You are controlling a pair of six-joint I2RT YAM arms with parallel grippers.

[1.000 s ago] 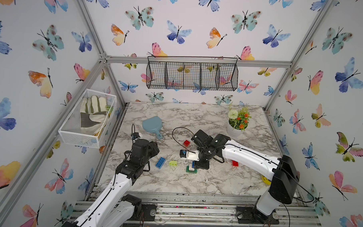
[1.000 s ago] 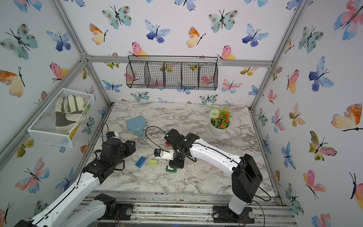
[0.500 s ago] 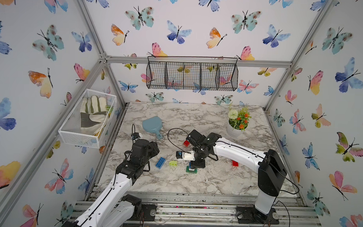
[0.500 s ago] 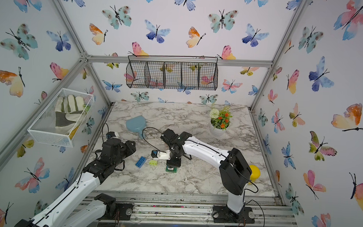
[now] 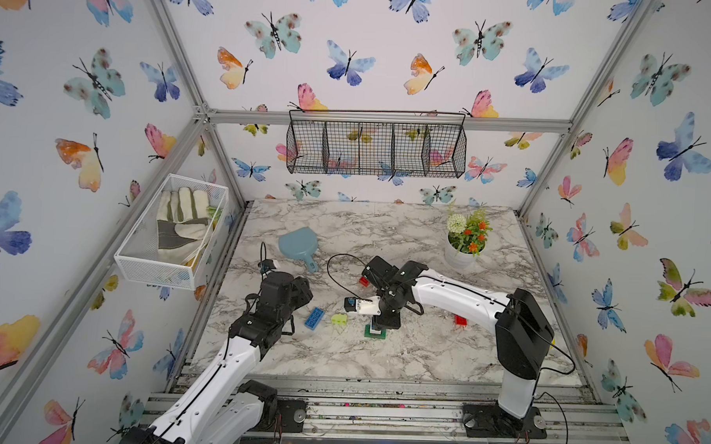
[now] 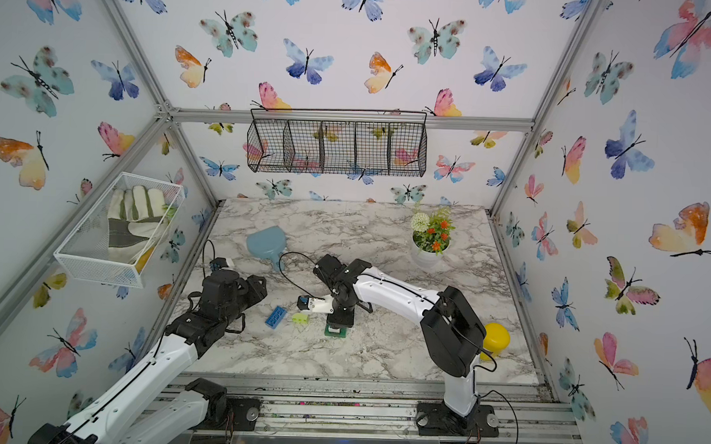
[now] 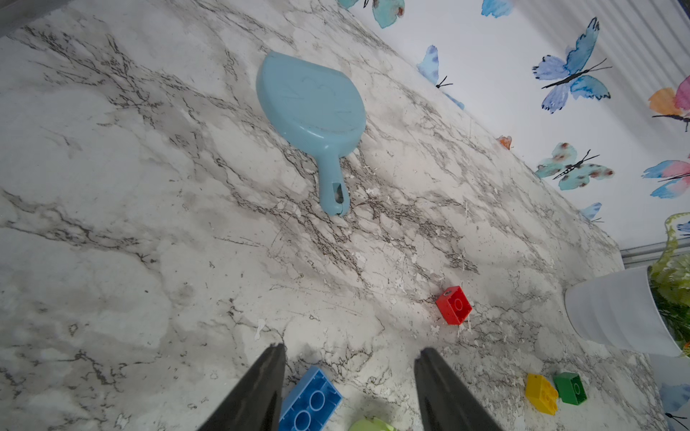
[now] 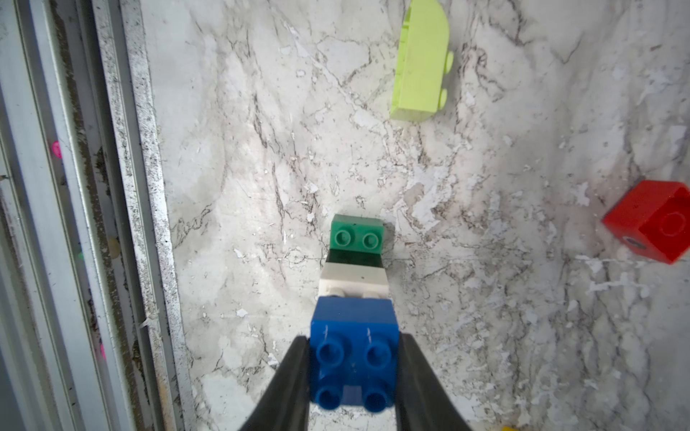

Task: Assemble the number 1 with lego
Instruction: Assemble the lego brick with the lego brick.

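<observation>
Stretching beneath butterfly-papered walls (image 5: 352,48), the marble tabletop (image 5: 381,354) is scuffed. The right gripper (image 8: 354,337) clamps a blue four-stud brick (image 8: 354,358) above a white brick (image 8: 353,274) and a green brick (image 8: 356,233). The left gripper (image 7: 351,349) stands part-open and empty, an oblong blue brick (image 7: 311,399) beside one finger.

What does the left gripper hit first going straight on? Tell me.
Probably bare table: the open left gripper slants down at marble just ahead. The long blue brick lies beneath it, behind the fingertips; the red brick sits off to one side. Depth is unclear.
</observation>
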